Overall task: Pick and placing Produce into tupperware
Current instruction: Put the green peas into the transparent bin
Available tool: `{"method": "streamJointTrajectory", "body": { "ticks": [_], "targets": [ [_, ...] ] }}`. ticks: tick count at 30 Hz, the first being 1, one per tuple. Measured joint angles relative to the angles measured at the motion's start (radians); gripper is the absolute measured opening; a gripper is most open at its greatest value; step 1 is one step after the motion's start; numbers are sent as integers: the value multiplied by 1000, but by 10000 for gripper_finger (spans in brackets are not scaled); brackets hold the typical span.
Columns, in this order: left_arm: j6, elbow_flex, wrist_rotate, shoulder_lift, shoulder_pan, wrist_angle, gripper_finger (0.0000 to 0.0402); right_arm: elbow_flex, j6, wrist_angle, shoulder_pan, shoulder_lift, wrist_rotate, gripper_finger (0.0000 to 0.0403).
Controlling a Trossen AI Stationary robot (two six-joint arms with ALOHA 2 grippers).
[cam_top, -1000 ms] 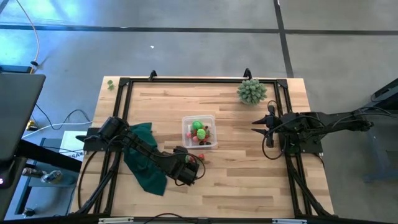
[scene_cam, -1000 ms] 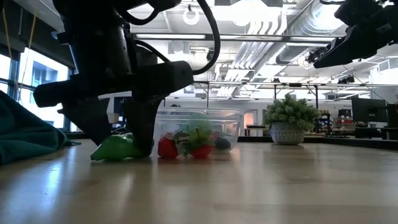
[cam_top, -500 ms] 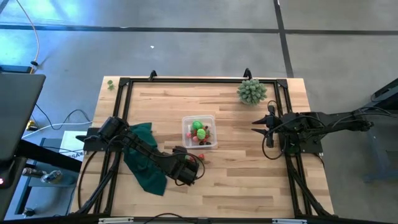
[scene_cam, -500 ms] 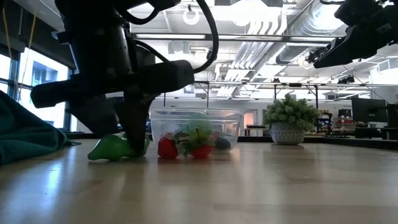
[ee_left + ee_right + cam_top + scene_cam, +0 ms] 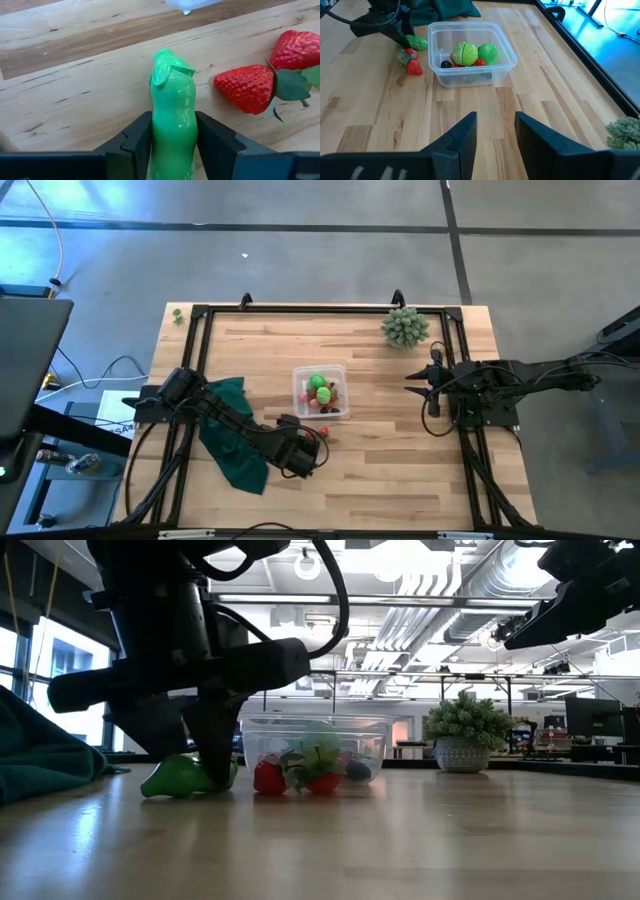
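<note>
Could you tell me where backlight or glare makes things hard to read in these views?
Low view: bright ceiling lights and windows behind leave the left gripper a near-black silhouette over the green produce piece. Left wrist view: evenly lit, with glossy highlights on that piece. Right wrist view: the tupperware is clear and even.

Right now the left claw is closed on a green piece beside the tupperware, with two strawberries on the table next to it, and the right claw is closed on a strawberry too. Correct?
Not quite. The right claw is open and empty, as the right wrist view shows, waiting at the table's right edge. The rest holds: the left claw grips the green piece beside the tupperware, with two strawberries next to it.
</note>
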Motion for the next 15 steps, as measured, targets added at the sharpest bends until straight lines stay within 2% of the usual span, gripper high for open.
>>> {"method": "streamJointTrajectory", "body": {
  "ticks": [6, 15],
  "targets": [
    [-11, 0, -28, 0, -6, -20, 121, 0, 0, 0, 0, 0, 0, 123],
    [-194, 0, -287, -5, -121, -131, 126, 0, 0, 0, 0, 0, 0, 123]
  ]
}}
